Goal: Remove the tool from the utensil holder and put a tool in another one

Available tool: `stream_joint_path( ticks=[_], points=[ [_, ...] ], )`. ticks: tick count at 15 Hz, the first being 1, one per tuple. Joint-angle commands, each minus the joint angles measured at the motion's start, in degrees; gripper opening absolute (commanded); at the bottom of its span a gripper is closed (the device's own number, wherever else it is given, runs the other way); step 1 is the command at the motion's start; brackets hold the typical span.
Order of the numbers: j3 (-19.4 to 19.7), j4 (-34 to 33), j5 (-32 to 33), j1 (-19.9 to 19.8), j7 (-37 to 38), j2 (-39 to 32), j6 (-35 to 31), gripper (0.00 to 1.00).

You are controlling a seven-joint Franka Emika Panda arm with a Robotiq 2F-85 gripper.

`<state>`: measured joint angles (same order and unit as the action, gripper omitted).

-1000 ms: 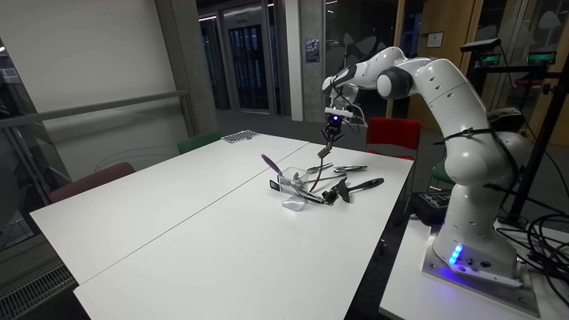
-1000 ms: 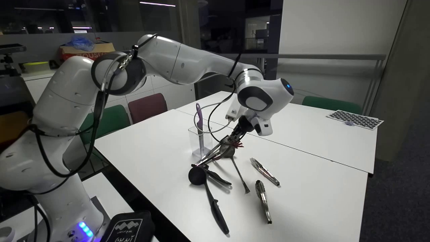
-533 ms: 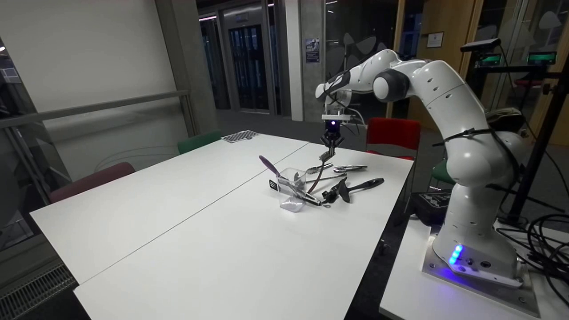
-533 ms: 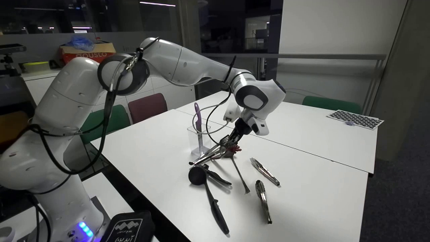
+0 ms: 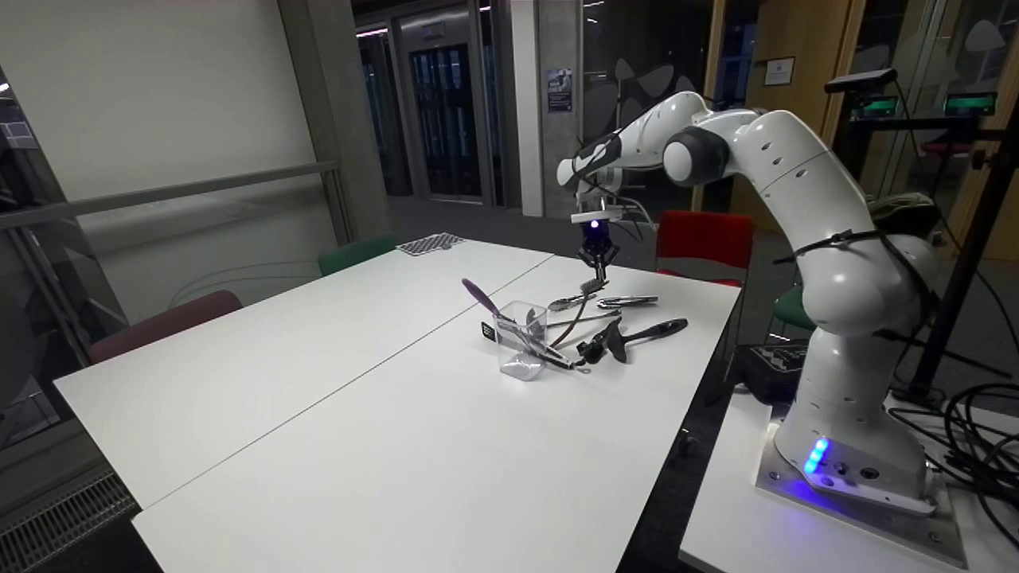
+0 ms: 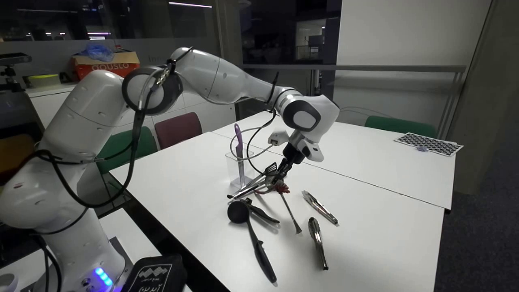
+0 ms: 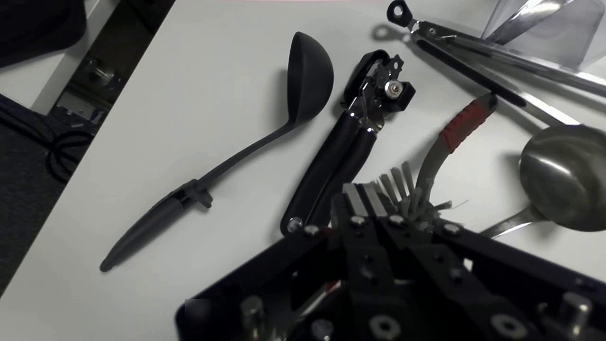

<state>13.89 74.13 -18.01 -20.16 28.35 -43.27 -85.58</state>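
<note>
Gripper [image 7: 364,199] jaws are clenched together on the bristled head of a red-gripped dish brush [image 7: 433,161], whose handle slants off toward two o'clock in the wrist view and ends by a set of black-and-steel tongs [image 7: 473,73]; whether the two touch, I cannot tell. The clear plastic utensil holder [image 6: 233,174] stands upright on the white table [image 6: 373,243], at nine o'clock from the gripper in an exterior view. A purple-handled utensil [image 5: 481,295] leans inside it, its handle tilted between ten and eleven o'clock in an exterior view. Around the gripper in the wrist view, a can opener [image 7: 334,147] lies between eleven and twelve, partly hidden by the gripper; a black ladle [image 7: 253,148] lies at ten with its bowl toward eleven; a steel ladle [image 7: 568,177] lies at three, its handle running back toward the gripper. In an exterior view, one pair of slim steel tongs [image 6: 320,208] lies at four o'clock from the gripper and a second pair [image 6: 318,244] at five, both well apart from the holder.
</note>
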Motion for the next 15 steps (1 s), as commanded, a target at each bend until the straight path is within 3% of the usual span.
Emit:
stream_joint_path(
  ticks=[1, 7, 10, 11, 12, 15],
  points=[
    [2.3, -2.9, 4.2, 1.7, 5.9, -1.8, 0.7, 0.01],
    [2.5, -4.4, 6.1, 1.3, 8.5, -2.4, 1.0, 0.01],
    [0.9, -3.4, 5.2, 1.1, 5.5, -0.5, -0.6, 0.01],
    [0.4, -1.4, 5.1, 1.8, 3.2, 1.4, -2.6, 0.29],
    [0.0, 0.5, 5.8, 2.9, 1.3, 3.4, -4.8, 0.3],
    [-1.2, 6.0, 5.9, 6.1, -3.0, 9.4, -9.5, 0.51]
  ],
)
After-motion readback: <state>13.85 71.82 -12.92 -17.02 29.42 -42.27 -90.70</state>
